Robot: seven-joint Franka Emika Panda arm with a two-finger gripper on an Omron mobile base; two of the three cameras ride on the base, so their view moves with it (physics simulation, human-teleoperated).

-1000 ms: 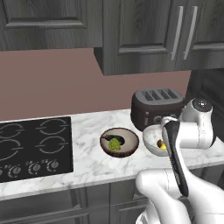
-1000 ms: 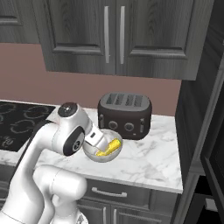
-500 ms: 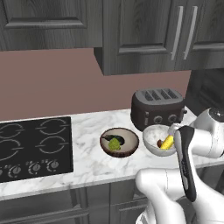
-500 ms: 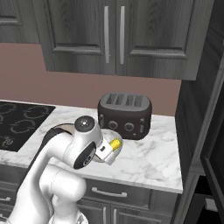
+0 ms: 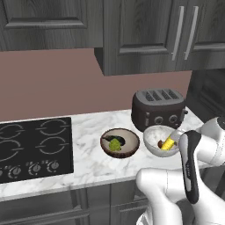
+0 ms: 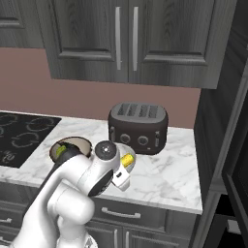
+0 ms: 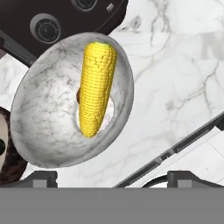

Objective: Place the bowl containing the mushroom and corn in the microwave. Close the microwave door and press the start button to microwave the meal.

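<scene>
The pale speckled bowl (image 5: 157,141) stands on the marble counter in front of the toaster, also seen as the bowl (image 7: 52,127) from above. A yellow corn (image 7: 96,87) cob lies across it, with the mushroom (image 7: 79,96) a dark lump peeking out behind the cob. My gripper (image 7: 116,178) hovers open just above the bowl's near rim, its dark fingertips (image 7: 42,177) spread wide with nothing between them. In the right base view the arm covers most of the bowl (image 6: 130,154); the corn (image 6: 127,161) still shows. The microwave's open door shows at the right edge of that view.
A dark brown bowl (image 5: 119,141) with green food sits just left of the pale one. The dark toaster (image 5: 158,109) stands behind it, a black cooktop (image 5: 33,147) lies at far left. A tall dark cabinet column (image 6: 223,121) closes the counter's right end.
My arm has swung rightward and the hand has drawn back from the pale bowl, uncovering it in the left base view. The jaws stayed open; the bowls have not moved.
</scene>
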